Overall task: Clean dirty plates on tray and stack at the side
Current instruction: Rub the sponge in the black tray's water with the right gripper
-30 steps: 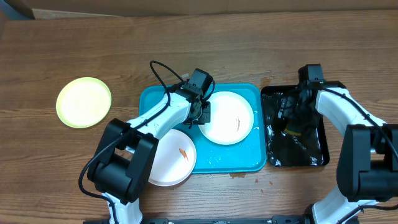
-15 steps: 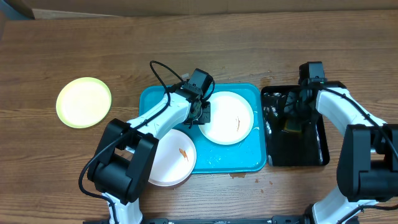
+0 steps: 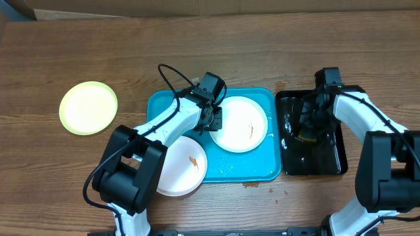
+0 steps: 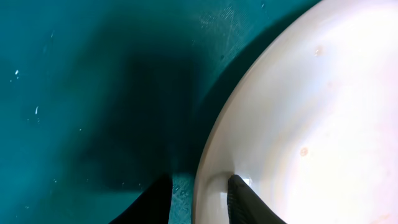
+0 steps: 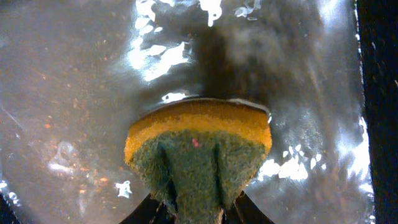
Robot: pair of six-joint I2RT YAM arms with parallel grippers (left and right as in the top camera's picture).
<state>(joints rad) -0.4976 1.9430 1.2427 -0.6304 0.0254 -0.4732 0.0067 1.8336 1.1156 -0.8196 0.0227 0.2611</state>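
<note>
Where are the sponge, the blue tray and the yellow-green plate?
sponge [image 5: 198,155]: right wrist view, centre of its green scouring face.
blue tray [image 3: 239,166]: overhead view, bare floor near its front edge.
yellow-green plate [image 3: 88,107]: overhead view, its centre.

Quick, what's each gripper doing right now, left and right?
The left gripper has its jaws astride the rim of the white plate; whether it grips cannot be told.
The right gripper is closed on the scouring sponge.

My right gripper [image 5: 198,213] has drawn its fingers in and now pinches the sponge [image 5: 199,155]. From overhead the sponge seems to sit a touch farther up the black tray [image 3: 328,160], and the wet glints there have shifted.
</note>
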